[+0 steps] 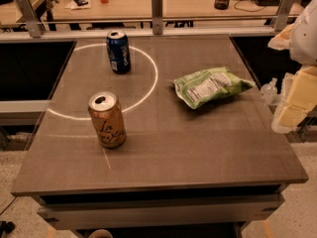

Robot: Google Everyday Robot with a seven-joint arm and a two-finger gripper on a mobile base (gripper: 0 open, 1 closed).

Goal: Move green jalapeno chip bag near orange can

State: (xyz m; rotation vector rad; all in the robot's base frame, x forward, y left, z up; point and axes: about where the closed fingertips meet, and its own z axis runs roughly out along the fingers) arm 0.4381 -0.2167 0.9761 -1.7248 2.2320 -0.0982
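The green jalapeno chip bag (210, 86) lies flat on the right half of the grey table, its white nutrition panel facing up. The orange can (107, 119) stands upright at the front left, its top opened, well apart from the bag. My gripper (292, 100) hangs beyond the table's right edge, to the right of the bag and not touching it. It holds nothing that I can see.
A dark blue can (119, 52) stands upright at the back left. A white circle (148, 86) is drawn on the table (198, 148). A rail with metal posts (157, 5) runs along the far edge, with a cluttered desk behind it.
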